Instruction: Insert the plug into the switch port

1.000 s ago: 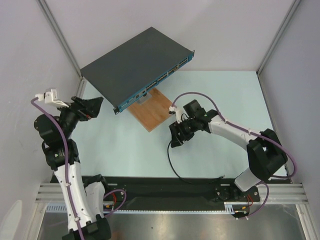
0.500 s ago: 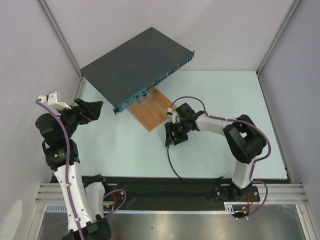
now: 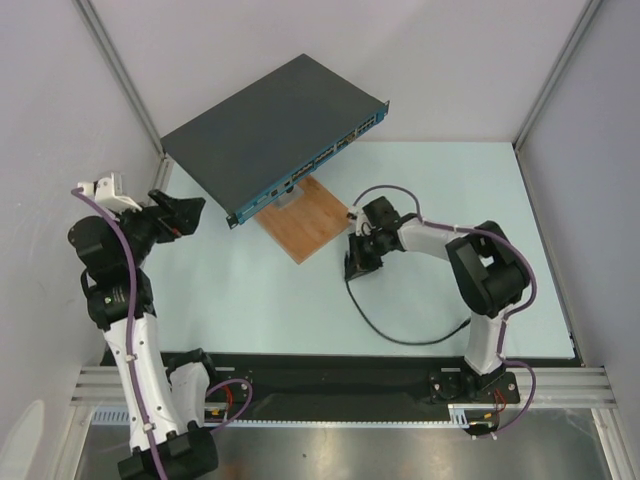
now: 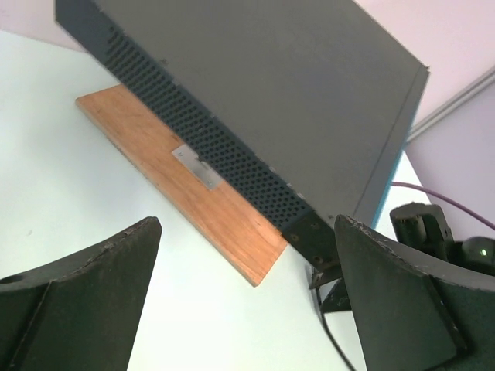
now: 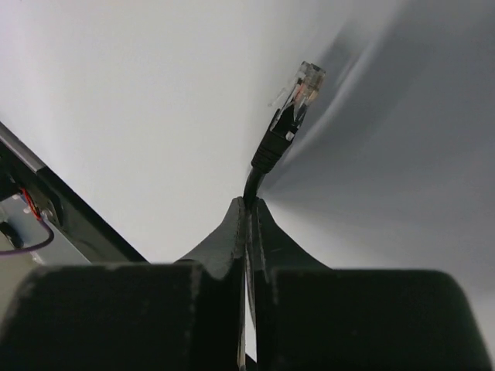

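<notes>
The plug (image 5: 291, 108), a clear tip on a black boot, sticks out just beyond my right gripper (image 5: 249, 202), which is shut on the thin black cable (image 3: 400, 338) right behind it. In the top view that gripper (image 3: 357, 266) hovers low over the table, right of the wooden board (image 3: 305, 218). The switch (image 3: 265, 125) is a flat dark-grey box held up tilted above the board, and its row of ports (image 3: 318, 162) on the teal strip faces the right arm. My left gripper (image 3: 187, 212) is open beside the switch's left end, with nothing between its fingers (image 4: 93, 294).
From the left wrist view I see the perforated side of the switch (image 4: 224, 147), the board (image 4: 178, 182) under it and a small grey metal piece (image 4: 193, 166). Frame posts stand at the back corners. The cable loops across the mat toward the right arm's base.
My right gripper has shut on the cable behind the plug and moved lower. The cable loop has swung out to the right. The left arm barely moved.
</notes>
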Motion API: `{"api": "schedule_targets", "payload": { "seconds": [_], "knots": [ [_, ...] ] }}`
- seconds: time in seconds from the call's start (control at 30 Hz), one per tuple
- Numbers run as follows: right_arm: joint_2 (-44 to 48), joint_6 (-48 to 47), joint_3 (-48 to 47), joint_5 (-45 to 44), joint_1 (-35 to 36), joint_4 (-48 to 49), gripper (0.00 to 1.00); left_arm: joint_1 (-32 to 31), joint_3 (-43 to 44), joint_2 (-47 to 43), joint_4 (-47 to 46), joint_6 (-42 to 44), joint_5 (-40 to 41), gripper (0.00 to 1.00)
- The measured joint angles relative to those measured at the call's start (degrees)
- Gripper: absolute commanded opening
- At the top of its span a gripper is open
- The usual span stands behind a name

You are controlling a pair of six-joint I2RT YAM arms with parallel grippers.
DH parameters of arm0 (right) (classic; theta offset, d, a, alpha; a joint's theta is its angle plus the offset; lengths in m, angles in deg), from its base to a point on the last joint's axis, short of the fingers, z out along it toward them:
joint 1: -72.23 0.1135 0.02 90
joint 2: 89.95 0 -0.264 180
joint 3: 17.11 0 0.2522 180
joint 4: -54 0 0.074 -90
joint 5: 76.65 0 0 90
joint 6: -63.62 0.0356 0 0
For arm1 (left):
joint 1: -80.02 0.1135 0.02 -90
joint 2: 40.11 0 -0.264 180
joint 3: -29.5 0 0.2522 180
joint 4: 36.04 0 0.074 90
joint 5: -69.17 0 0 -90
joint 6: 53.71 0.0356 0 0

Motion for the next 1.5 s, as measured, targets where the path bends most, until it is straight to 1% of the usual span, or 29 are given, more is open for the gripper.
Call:
{"api": "schedule_targets", "payload": {
  "seconds": [0.13, 0.23, 0.3, 0.37, 0.47, 0.53, 0.67, 0.77, 0.9, 1.0, 1.13, 1.33, 1.5],
  "knots": [
    [3.45, -4.74, 1.01, 3.91, -5.25, -3.61, 0.0, 0.0, 1.7, 0.98, -1.38, -0.31, -3.93, 0.94],
    [9.35, -10.38, 0.42, 8.85, -8.35, -7.52, 0.0, -0.02, 4.11, 2.23, -3.02, -0.92, -8.26, 0.91],
    [13.35, -14.34, -2.08, 12.57, -8.92, -11.02, 0.0, -0.57, 6.38, 3.15, -4.11, -1.16, -10.99, 0.89],
    [16.24, -18.47, -6.93, 16.65, -8.72, -14.88, 0.0, -2.6, 9.05, 4.22, -4.81, -1.07, -12.94, 0.89],
    [18.6, -25.05, -15.37, 22.43, -8.26, -20.76, 0.0, -11.63, 13.68, 6.19, -5.27, 0.5, -14.34, 0.89],
    [19.67, -29.33, -20.24, 25.77, -8.02, -24.61, 0.0, -18.25, 15.02, 6.99, -5.84, 1.16, -15.06, 0.89],
    [22.08, -36.13, -24.7, 30.25, -7.21, -31.58, 0.0, -26.58, 16.44, 9.81, -6.14, 2.16, -16.68, 0.88],
    [23.34, -40.5, -25.73, 31.08, -5.62, -36.39, 0.0, -32.5, 19.17, 14.05, -5.11, 4.55, -16.74, 0.86],
    [25.31, -44.87, -25.88, 29.53, -0.02, -40.09, 0.0, -41.55, 21.7, 20.79, -3.08, 8.59, -16.04, 0.83],
    [26.75, -46.25, -25.9, 28.83, 2.67, -40.87, 0.0, -45.68, 21.7, 23.74, -0.9, 10.34, -14.91, 0.82],
    [27.74, -47.06, -26.91, 28.26, 3.04, -41.53, 0.0, -48.11, 21.7, 24.63, 0.17, 11.47, -14.01, 0.79],
    [27.69, -47.65, -28.02, 28.02, 4.59, -41.55, 0.0, -49.13, 20.96, 23.93, -0.98, 11.45, -14.29, 0.79],
    [27.5, -47.91, -28.92, 28.02, 5.46, -41.75, 0.0, -50.23, 18.67, 23.08, -2.43, 11.08, -14.25, 0.79]
  ]
}}
